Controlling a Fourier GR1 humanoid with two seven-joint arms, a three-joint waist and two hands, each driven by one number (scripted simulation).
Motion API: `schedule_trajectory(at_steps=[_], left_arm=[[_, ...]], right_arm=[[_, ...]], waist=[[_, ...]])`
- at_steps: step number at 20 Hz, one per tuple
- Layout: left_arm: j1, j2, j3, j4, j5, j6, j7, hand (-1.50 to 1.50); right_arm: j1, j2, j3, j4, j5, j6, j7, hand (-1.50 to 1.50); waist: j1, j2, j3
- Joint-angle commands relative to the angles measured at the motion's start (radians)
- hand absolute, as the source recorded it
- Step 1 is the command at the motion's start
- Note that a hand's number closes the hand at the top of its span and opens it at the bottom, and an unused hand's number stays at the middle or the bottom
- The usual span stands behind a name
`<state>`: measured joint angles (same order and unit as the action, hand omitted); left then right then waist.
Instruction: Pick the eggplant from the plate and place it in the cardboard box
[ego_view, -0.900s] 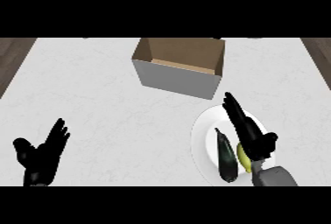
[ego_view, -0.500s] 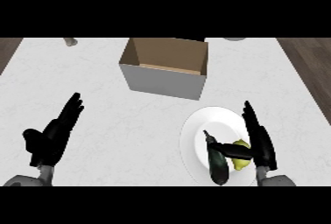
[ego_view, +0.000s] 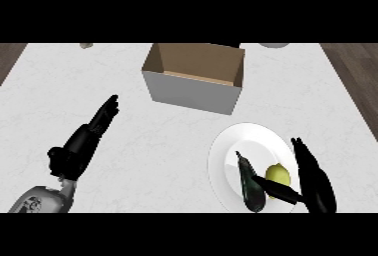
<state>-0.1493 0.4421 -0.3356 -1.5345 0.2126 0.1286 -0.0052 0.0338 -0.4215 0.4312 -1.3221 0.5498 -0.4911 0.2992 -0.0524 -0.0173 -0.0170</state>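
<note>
Head view: steep look down at a white, faintly marbled counter (ego_view: 162, 140), with dark wood floor at both sides.
Eggplant: dark and long, the eggplant (ego_view: 251, 184) lies lengthwise on the left half of the white plate (ego_view: 225, 155), just beside a yellow-green lemon (ego_view: 277, 174) on its right.
Plate position: right of centre, near the lower edge and in front of the box, apart from it.
Cardboard box: the cardboard box (ego_view: 193, 79) stands open-topped at upper centre, brown inside, pale grey on its outer walls.
Right hand: the right hand (ego_view: 314, 180) comes in from the lower right over the plate's right side; its fingers are straight and point up the view, close together, while the thumb reaches left under the lemon to the eggplant's side. It is not clasped round anything.
Left hand: the left hand (ego_view: 81, 147) sits at the lower left on a grey forearm, fingers straight and together, slanting up and to the right, holding nothing.
Far edge: two small objects, too cut off to identify.
</note>
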Motion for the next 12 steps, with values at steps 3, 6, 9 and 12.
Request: schedule_trajectory(at_steps=[3,6,9,12], left_arm=[[-0.057,-0.036,-0.030,0.004,-0.027,0.010,0.027,0.00],[-0.062,-0.036,-0.029,0.025,-0.024,-0.010,0.013,0.00],[-0.051,-0.035,-0.029,0.020,-0.030,-0.007,0.011,0.00],[-0.089,-0.062,-0.038,0.028,-0.030,-0.010,0.031,0.00]], right_arm=[[-0.025,-0.080,0.110,-0.205,0.233,0.161,0.360,-1.50],[-0.067,-0.019,0.156,-0.354,0.235,0.325,0.569,-1.50],[-0.088,0.005,0.172,-0.496,0.159,0.513,0.747,-1.50],[-0.173,0.087,0.176,-0.590,0.108,0.665,0.966,-1.50]], waist=[[-0.001,0.001,0.002],[0.017,0.006,0.005],[0.027,0.006,0.007],[0.040,0.011,0.010]])
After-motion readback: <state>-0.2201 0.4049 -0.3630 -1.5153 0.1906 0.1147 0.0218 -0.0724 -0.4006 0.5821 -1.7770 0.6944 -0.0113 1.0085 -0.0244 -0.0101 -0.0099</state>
